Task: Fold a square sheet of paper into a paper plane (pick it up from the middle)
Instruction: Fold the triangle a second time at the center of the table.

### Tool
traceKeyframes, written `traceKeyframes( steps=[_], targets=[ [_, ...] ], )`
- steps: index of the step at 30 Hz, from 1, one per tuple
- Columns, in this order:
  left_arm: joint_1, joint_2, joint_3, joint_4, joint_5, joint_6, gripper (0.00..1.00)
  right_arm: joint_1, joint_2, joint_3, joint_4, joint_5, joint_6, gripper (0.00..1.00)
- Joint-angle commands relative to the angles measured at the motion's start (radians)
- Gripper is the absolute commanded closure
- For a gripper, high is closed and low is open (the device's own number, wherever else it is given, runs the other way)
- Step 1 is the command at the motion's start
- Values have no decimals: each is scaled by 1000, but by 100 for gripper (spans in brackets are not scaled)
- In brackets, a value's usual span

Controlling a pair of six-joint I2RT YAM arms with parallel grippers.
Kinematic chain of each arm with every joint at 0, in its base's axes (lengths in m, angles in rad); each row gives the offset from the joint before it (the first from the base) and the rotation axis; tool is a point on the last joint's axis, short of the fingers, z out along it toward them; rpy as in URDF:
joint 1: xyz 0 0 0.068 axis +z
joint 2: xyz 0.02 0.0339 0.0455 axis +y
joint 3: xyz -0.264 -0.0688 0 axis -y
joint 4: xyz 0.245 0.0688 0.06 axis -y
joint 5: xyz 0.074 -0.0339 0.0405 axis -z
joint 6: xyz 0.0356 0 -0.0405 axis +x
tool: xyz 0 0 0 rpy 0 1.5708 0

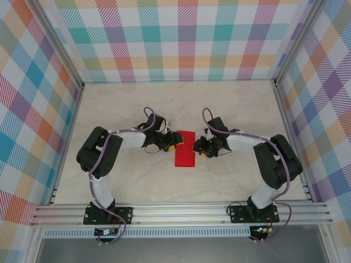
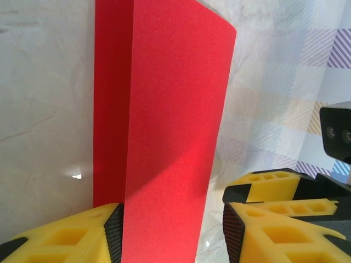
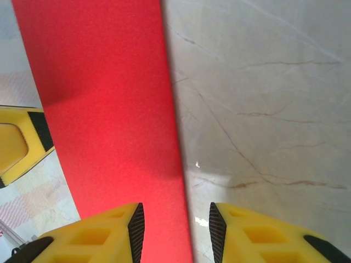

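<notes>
The centre fold seems in hand: the sheet (image 1: 185, 149) lies doubled. At its nine o'clock the left gripper (image 2: 171, 224), at three the right gripper (image 3: 175, 222), jaws apart. Next, flatten the crease.

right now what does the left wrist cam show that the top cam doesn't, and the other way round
Left wrist view adds: the red paper is in two layers, a lifted upper flap over a darker strip lying flat, and it passes between the left gripper's jaws, which stand apart.

Top view adds: the paper's whole rectangular outline, the left gripper and right gripper at its two long sides, and the left arm and right arm down to their bases.

Both: the folded red paper on the marble table.
</notes>
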Motion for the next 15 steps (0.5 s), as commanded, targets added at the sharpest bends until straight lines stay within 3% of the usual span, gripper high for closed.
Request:
traceKeyframes(
  steps=[1,6,15],
  targets=[
    [-2,4,14,24,41,-10,49,-2,-68,-22,28,-10,-15,60],
    [-2,-1,14,23,43,-14,53,26,-143,-47,9,47,-55,59],
    [-6,-8,14,38,59,-27,65,115,-349,-152,25,208,-115,47]
  ],
)
